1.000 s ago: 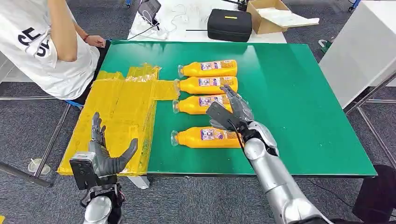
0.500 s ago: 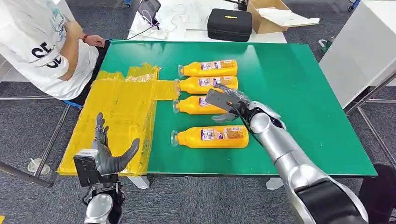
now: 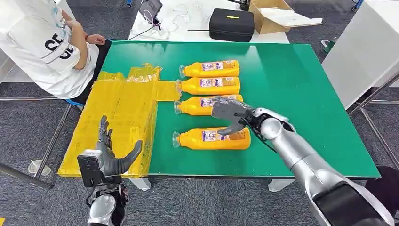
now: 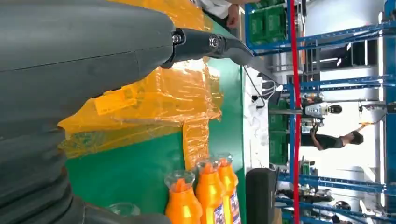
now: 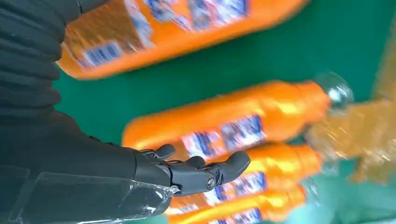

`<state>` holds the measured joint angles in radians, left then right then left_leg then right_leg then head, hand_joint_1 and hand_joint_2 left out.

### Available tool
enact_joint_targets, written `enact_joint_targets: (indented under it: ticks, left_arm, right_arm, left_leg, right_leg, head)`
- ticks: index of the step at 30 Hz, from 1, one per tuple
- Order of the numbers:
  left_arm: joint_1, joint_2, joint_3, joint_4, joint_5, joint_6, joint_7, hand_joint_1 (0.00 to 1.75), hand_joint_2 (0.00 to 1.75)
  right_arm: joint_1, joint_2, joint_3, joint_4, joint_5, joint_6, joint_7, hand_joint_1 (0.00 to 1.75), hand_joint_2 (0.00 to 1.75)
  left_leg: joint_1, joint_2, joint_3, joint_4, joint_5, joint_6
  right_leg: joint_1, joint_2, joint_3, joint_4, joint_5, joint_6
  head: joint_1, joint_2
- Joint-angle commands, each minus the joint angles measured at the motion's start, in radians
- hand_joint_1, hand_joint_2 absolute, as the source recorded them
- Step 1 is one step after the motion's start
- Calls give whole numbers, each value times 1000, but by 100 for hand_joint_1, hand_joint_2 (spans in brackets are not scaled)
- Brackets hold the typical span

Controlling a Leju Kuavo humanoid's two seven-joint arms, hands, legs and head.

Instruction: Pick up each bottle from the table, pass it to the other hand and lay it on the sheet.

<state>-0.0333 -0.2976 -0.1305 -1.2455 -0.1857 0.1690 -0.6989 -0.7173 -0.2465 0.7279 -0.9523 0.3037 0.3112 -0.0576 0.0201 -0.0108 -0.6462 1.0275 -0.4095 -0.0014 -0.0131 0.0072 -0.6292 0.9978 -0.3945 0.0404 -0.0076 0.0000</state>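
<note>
Four orange bottles lying on their sides in a column at the middle of the head view, caps pointing left toward the yellow sheet (image 3: 117,117), presumably so that each can be taken round the body and carried a short way across. Green tabletop (image 3: 301,94) carrying all of it, sheet spread over its left edge at centre left of the frame. Right robot hand (image 3: 229,115) poised at centre frame, fingers apart and holding nothing, thumb hanging down toward the nearest bottle (image 3: 211,139), palm over the right end of the third bottle (image 3: 197,105); whether touching either, cannot tell. Probably lining up for a grasp on the nearest bottle, the lowest of the column. In the right wrist view, dark fingers (image 5: 201,172) spread above blurred orange bottles, clamped on nothing. Left robot hand (image 3: 109,153) at lower left of the head view, raised beside the sheet's near corner, fingers spread and empty, seemingly waiting to receive a bottle. No bottle on the sheet yet. Compared with a second ago: right robot hand lower in the frame and turned, arm swung out to the right, fingers now pointing left rather than up the frame; left robot hand slightly lower; all four bottles unmoved. Seated person in a white shirt (image 3: 42,42) at upper left, leaning differently than before.
</note>
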Motion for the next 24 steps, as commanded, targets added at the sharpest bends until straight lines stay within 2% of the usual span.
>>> enact_joint_targets:
  ticks: [1,10,14,17,24]
  left_arm:
    - [-31,7,0,66,3,-9,1,0,175]
    - [-32,6,-4,65,2,-11,6,0,175]
    - [-30,6,-11,60,1,-10,14,0,175]
    - [-17,5,-12,44,1,-10,24,0,175]
    - [-15,5,-4,51,1,-18,26,0,175]
  right_arm:
    - [149,-88,163,-102,59,-100,28,0,175]
    - [155,-65,143,-64,93,-109,50,0,175]
    - [186,-39,108,0,144,-152,67,0,175]
    - [204,-21,74,30,213,-209,89,0,175]
    - [205,6,30,33,267,-188,98,0,175]
  left_leg:
    - [0,-2,5,-2,-1,1]
    - [0,1,4,-1,-1,1]
    - [0,1,8,-3,-1,2]
    - [0,0,6,-3,-1,1]
    - [0,1,4,-2,-1,1]
  right_leg:
    - [0,-3,6,-2,-2,-2]
    - [0,-1,4,-1,-1,-1]
    - [1,-2,9,-3,-2,-2]
    - [1,-2,6,-3,-1,-2]
    - [1,0,4,-1,-1,-2]
  head:
    - [0,0]
    - [0,0]
    - [0,0]
    - [0,0]
    - [0,0]
